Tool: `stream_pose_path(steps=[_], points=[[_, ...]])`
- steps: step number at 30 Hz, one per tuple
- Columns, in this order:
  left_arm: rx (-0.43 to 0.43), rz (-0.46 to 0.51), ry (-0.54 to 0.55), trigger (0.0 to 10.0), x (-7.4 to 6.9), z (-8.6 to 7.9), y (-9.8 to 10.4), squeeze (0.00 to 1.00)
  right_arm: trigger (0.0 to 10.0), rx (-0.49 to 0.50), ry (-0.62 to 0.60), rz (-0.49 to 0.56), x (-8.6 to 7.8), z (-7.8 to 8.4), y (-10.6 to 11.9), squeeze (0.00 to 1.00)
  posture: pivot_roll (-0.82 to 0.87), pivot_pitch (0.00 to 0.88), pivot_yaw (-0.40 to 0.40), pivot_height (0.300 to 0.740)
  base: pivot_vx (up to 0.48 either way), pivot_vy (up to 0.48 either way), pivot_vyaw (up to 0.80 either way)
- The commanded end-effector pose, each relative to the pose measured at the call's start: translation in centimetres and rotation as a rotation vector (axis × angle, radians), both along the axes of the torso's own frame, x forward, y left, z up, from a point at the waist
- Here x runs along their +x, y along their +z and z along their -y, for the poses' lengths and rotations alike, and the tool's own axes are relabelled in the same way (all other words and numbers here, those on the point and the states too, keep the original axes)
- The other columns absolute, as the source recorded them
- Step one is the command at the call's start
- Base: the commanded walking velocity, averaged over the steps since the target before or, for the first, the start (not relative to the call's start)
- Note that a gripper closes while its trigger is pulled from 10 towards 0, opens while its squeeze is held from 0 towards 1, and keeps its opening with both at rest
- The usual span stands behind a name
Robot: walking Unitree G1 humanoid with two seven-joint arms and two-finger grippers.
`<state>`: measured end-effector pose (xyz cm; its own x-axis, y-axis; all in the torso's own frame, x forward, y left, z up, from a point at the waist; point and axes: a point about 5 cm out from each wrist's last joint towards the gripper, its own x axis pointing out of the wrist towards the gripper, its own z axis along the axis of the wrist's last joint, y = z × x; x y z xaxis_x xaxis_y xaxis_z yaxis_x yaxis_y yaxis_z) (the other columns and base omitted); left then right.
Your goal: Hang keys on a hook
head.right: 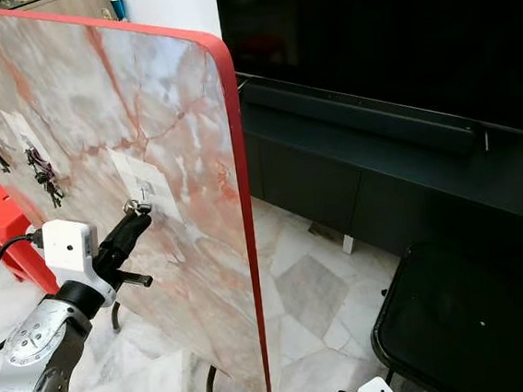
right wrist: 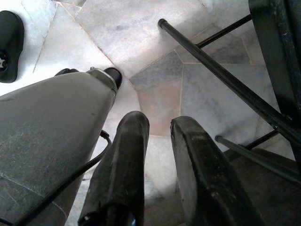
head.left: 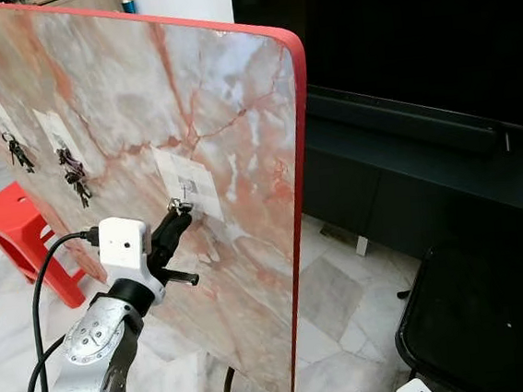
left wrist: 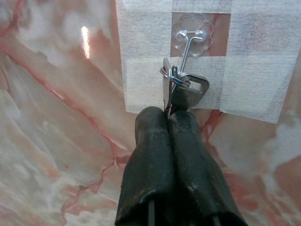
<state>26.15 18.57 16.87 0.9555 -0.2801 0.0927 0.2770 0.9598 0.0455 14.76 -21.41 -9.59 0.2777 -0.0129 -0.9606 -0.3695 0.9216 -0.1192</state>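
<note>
My left gripper (head.left: 178, 213) reaches up to the marble-patterned board (head.left: 122, 98) and is shut on a bunch of keys (left wrist: 181, 89). The key ring (left wrist: 176, 77) sits against the thin wire hook (left wrist: 188, 44), which is fixed to the board under white tape (left wrist: 146, 80); whether the ring is over the hook I cannot tell. Two other key bunches hang on hooks farther left, one (head.left: 76, 177) and another (head.left: 18, 153). My right gripper (right wrist: 157, 125) hangs idle and open over the floor beside a black stool.
The board has a red edge (head.left: 301, 174) and stands tilted on thin legs. A red plastic stool (head.left: 20, 233) is behind it on the left. A dark TV cabinet (head.left: 425, 162) and a black stool (head.left: 496, 322) stand on the right. The floor is marble tile (head.left: 343, 318).
</note>
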Motion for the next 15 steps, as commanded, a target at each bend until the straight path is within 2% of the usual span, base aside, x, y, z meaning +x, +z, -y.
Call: stream_pose_path(steps=[1, 10, 15], points=[[0.001, -0.02, 0.015, 10.0, -0.1, -0.4, -0.3, 0.0, 10.0, -0.001, 0.01, 0.006, 0.2, -0.1, 0.0, 0.0, 0.03, 0.0, -0.025, 0.74, 0.0, 0.0, 0.0], [0.043, -0.117, -0.013, 10.0, -0.5, -0.1, -2.1, 0.0, 10.0, -0.003, 0.011, 0.006, 0.2, -0.1, 0.0, 0.0, 0.03, 0.0, -0.024, 0.74, 0.0, 0.0, 0.0], [0.047, -0.125, -0.005, 10.0, -0.5, -0.2, -2.3, 0.0, 10.0, -0.002, 0.009, 0.006, 0.1, -0.1, 0.0, 0.0, 0.03, 0.0, -0.024, 0.74, 0.0, 0.0, 0.0]])
